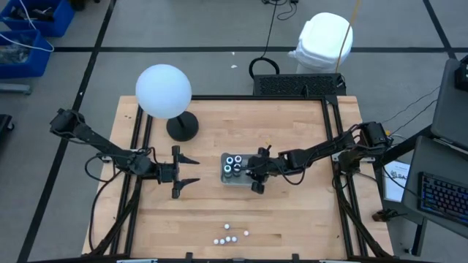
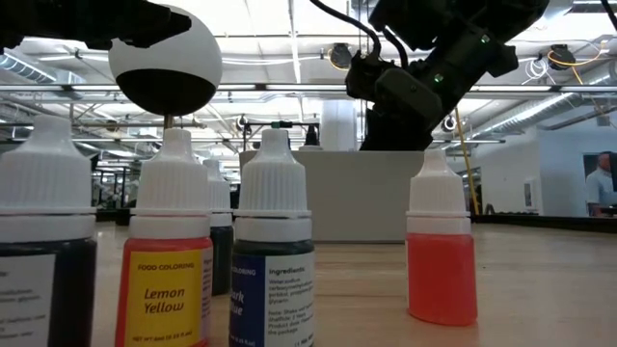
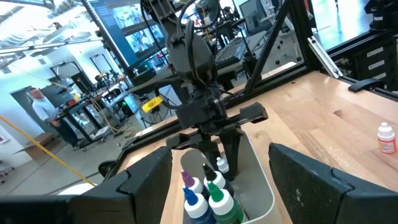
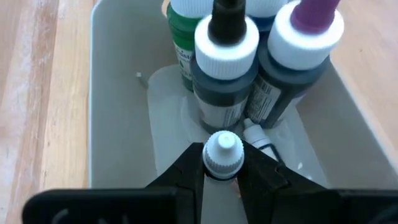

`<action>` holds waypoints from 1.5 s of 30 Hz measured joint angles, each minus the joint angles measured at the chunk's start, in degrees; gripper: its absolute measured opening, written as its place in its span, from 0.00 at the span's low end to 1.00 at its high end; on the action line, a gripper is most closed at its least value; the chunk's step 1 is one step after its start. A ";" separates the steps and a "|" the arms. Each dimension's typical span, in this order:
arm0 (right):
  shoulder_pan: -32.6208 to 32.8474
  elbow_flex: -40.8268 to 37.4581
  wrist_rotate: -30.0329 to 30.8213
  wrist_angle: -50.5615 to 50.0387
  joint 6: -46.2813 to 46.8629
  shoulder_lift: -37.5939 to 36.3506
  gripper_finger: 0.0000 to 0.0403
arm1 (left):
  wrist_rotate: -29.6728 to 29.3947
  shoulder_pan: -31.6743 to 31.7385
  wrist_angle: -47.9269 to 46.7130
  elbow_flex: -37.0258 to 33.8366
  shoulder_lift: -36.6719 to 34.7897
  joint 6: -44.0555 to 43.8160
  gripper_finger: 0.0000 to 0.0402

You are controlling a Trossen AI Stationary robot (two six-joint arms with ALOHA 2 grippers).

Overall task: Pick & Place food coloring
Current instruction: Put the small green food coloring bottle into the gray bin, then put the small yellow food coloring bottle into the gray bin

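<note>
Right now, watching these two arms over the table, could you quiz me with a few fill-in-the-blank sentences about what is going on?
1. The right tool is shut on a small bottle with a ____ cap.
2. It holds that bottle over the grey ____, beside the larger bottles.
3. The left tool waits with its fingers ____.
4. One bottle near the table's front is labelled Lemon ____.

Missing words: white; tray; open; Yellow

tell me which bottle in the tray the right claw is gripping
The small white-capped bottle, pinched between the right claw fingers over the tray. The bigger green, black and purple-tipped bottles stand free behind it.
</note>
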 joint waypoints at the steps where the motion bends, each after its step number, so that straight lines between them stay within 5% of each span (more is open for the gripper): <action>1: 0.00 -0.37 -0.53 0.16 0.39 0.00 0.16 | 0.00 0.00 0.00 0.00 0.00 0.00 0.67; 23: -1.97 -4.16 -0.20 6.06 0.77 -2.28 0.31 | -0.07 0.00 -0.02 -0.02 0.00 -0.02 0.67; 36: 9.25 -4.43 8.88 -2.65 -6.28 -31.18 0.20 | -4.94 0.00 -0.04 -0.04 0.02 1.32 0.67; 41: 14.90 -11.20 11.47 0.31 -11.85 -41.24 0.03 | -5.09 -0.01 -0.61 -0.04 0.02 0.60 0.67; 45: 16.26 -20.42 11.29 10.17 -14.57 -46.17 0.02 | -3.41 0.00 -2.15 -0.04 0.02 -0.91 0.67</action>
